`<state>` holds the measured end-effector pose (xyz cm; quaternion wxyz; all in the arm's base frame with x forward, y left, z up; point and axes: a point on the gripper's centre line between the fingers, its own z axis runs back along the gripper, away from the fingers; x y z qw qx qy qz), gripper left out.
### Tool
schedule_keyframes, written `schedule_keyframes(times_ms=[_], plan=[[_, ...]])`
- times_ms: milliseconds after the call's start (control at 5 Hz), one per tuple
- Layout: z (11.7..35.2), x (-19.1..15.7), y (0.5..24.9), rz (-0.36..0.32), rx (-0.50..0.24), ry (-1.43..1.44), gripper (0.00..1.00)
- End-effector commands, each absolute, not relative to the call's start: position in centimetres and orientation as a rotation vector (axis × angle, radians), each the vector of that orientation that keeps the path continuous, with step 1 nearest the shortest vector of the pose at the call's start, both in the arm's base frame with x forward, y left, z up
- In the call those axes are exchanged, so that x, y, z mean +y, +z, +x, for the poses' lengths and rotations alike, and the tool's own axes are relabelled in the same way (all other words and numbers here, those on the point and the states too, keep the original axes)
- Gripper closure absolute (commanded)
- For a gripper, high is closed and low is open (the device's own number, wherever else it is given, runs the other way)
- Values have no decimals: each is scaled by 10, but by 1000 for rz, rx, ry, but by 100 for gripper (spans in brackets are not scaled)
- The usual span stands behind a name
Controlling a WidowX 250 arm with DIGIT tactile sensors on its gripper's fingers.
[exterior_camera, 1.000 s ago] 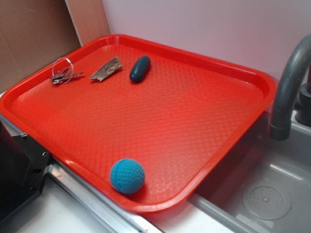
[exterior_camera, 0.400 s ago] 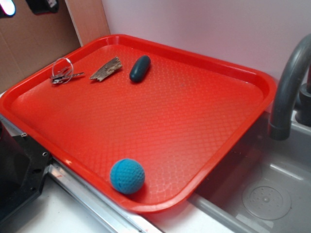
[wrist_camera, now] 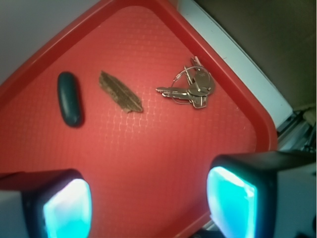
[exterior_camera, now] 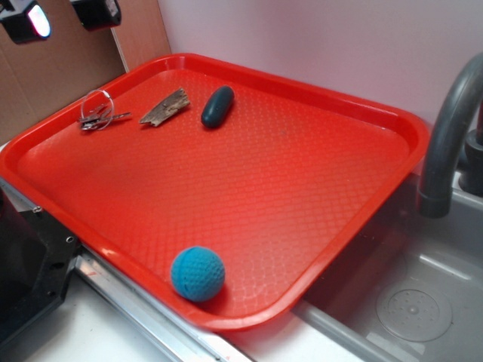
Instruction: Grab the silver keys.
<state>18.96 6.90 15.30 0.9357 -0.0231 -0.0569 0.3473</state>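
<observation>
Hand (wrist_camera: 148,203) hovering high, fingers spread wide, holding nothing. Approach step in progress. Silver keys (wrist_camera: 190,88) lying ahead on red tray (wrist_camera: 247,129); next: advancing, descending, straddling bunch.

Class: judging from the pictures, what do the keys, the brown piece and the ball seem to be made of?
Keys: metal, grey-silver with a dull shine, on a thin wire ring.
Brown piece: probably wood or bark, matte, with a splintery grain.
Ball: likely knitted or crocheted yarn, blue, with a stitched, non-glossy texture; its core cannot be seen.
</observation>
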Motion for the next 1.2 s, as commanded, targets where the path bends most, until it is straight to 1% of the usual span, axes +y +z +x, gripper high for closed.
schedule_keyframes(times_ms=[0,200,400,1000], plan=[[191,71,151,-27,-147,717,0],[189,68,149,-22,-160,724,0],[191,71,150,-40,-170,680,0],[191,71,150,-40,-170,680,0]])
